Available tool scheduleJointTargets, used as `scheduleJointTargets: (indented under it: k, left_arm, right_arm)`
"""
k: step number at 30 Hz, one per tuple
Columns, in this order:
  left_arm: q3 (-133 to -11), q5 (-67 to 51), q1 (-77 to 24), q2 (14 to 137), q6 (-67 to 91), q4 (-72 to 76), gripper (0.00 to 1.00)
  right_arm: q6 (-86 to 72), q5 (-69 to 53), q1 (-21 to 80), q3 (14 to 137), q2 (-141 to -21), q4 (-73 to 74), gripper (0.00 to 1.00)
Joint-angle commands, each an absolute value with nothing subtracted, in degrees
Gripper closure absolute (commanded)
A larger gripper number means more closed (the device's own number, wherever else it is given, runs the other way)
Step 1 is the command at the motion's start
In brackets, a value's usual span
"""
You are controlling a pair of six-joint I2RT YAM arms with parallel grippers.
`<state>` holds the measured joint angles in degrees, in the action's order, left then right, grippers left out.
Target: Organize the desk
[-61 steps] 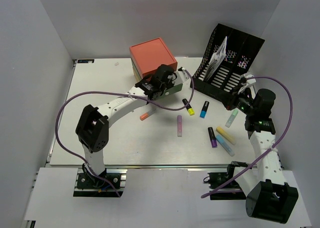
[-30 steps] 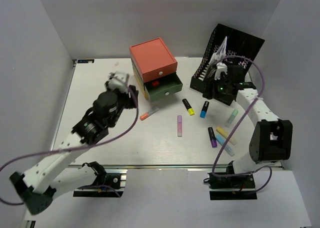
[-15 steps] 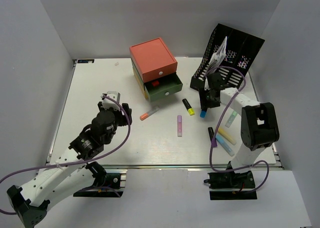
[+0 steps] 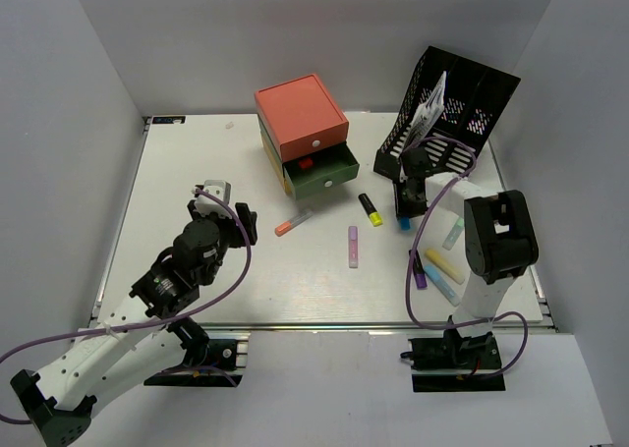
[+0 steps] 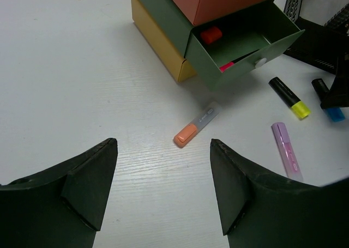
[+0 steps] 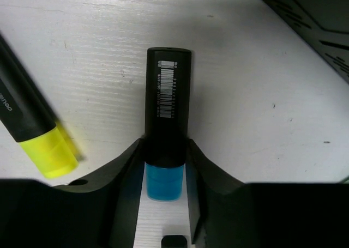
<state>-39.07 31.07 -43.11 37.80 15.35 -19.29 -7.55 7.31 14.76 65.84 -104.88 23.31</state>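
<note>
Left gripper [image 5: 162, 145] open wide, nothing between the fingers, hovering over the near-left part of the desk [image 4: 187, 172]. Desk = white top filling the space between the grey walls, with a rail along its near edge; everything below lies on it.

Near right, a loose cluster:
- purple-tipped marker [image 4: 418, 268]
- yellow marker [image 4: 443, 265]
- pale blue marker [image 4: 442, 289]
- pale green marker [image 4: 454, 233], a bit farther

Middle:
- lilac marker [image 4: 353, 247] lies near-to-far.
- orange marker [image 5: 195, 127] is left of it and slightly farther, angled, clear of the drawer unit.

Right gripper [image 6: 166, 150] sits low, right of centre. Its fingers press both sides of the blue marker [image 6: 168, 95] at the capped end, so it is gripping it. That marker looks flat on the surface. Black-yellow marker [image 6: 34, 125] is just left of it, not touching.

Far centre: drawer unit [image 4: 300, 121] with a red top. Its green drawer [image 5: 245, 46] is pulled out, with a red item [image 5: 211, 34] and something pink [image 5: 228, 66] inside.

Far right: black file rack [image 4: 462, 98], papers [image 4: 429, 108] in its left slot.
</note>
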Motion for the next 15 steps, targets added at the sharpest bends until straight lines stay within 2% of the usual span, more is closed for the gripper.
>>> scheduleJointTargets:
  k: [1,4,5,6,9,10,13,15]
  left_arm:
    - [-39.81,30.76,-43.07,37.35,15.73,-19.34,0.22]
    - [-39.81,30.50,-43.07,37.18,15.73,-19.34,0.22]
    - [-39.81,30.24,-43.07,37.18,15.73,-19.25,0.22]
    - [-39.73,30.15,-43.07,37.00,15.73,-19.16,0.22]
    - [-39.55,29.62,-43.07,37.00,15.82,-18.99,0.22]
    - [-39.55,29.53,-43.07,36.91,15.82,-18.90,0.22]
    - [-39.55,29.35,-43.07,37.00,15.73,-18.81,0.21]
    - [-39.55,29.62,-43.07,37.18,15.82,-18.98,0.22]
  right_arm:
    - [-7.13,8.17,14.68,63.99,-104.77,21.89,0.68]
    - [-3.09,8.87,14.85,62.24,-102.75,20.66,0.84]
    - [-0.29,9.05,14.85,62.05,-101.09,19.78,0.94]
    - [2.69,9.05,14.85,62.14,-100.12,19.60,0.99]
    - [14.96,0.56,14.77,62.31,-93.18,18.72,1.00]
    - [19.47,-9.04,15.20,62.66,-91.16,19.59,1.00]
    - [33.28,-22.01,15.81,63.63,-84.91,22.06,1.00]
    - [40.56,-26.26,17.48,66.17,-83.59,25.21,1.00]
